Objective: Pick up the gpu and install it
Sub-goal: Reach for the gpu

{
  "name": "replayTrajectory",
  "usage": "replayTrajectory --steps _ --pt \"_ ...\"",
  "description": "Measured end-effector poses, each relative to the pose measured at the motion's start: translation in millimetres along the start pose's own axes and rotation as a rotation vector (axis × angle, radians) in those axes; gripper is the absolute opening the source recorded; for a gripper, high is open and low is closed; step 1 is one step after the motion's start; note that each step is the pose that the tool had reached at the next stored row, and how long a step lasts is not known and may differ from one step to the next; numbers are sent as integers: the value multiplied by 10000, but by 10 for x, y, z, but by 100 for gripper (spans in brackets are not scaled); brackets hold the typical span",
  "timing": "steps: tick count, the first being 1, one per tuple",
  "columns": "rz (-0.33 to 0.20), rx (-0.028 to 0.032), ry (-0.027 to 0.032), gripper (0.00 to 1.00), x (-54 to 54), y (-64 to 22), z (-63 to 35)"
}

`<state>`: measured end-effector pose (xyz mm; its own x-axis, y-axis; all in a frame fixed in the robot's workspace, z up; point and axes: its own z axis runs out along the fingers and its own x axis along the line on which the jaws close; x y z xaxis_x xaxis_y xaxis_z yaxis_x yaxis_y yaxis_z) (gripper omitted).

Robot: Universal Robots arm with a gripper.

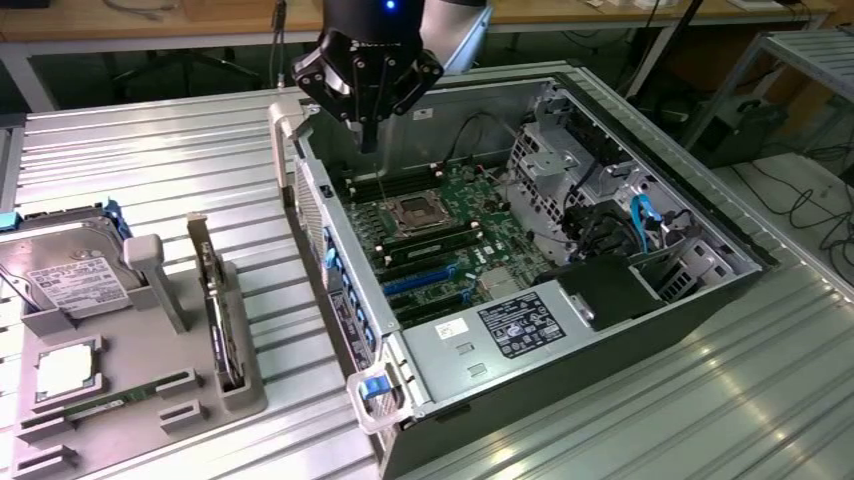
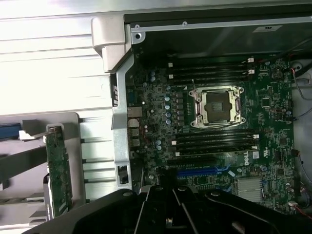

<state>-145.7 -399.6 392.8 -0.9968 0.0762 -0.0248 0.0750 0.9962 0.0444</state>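
The gpu [image 1: 215, 305] stands on its edge in a slot of the grey holder [image 1: 160, 400] at the exterior view's left, its silver bracket end pointing away. In the wrist view the gpu [image 2: 57, 170] shows as a green circuit board upright in that holder. My gripper [image 1: 367, 140] hangs above the far left corner of the open computer case [image 1: 334, 260], well apart from the gpu. Its fingers are shut together with nothing between them. The black gripper [image 2: 168, 222] looks down over the motherboard [image 2: 156, 122].
The motherboard [image 1: 447, 245] lies in the case with an open CPU socket [image 1: 411, 212] and blue expansion slots [image 1: 427, 282]. A power supply [image 1: 521, 325] sits at the near end. The holder also carries a hard drive [image 1: 74, 280], a processor [image 1: 64, 372] and a RAM stick [image 1: 114, 405].
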Motion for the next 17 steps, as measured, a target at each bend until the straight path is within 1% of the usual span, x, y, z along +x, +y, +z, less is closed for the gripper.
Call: replayTrajectory --steps 17 --pt "0 0 1 11 148 -16 -1"
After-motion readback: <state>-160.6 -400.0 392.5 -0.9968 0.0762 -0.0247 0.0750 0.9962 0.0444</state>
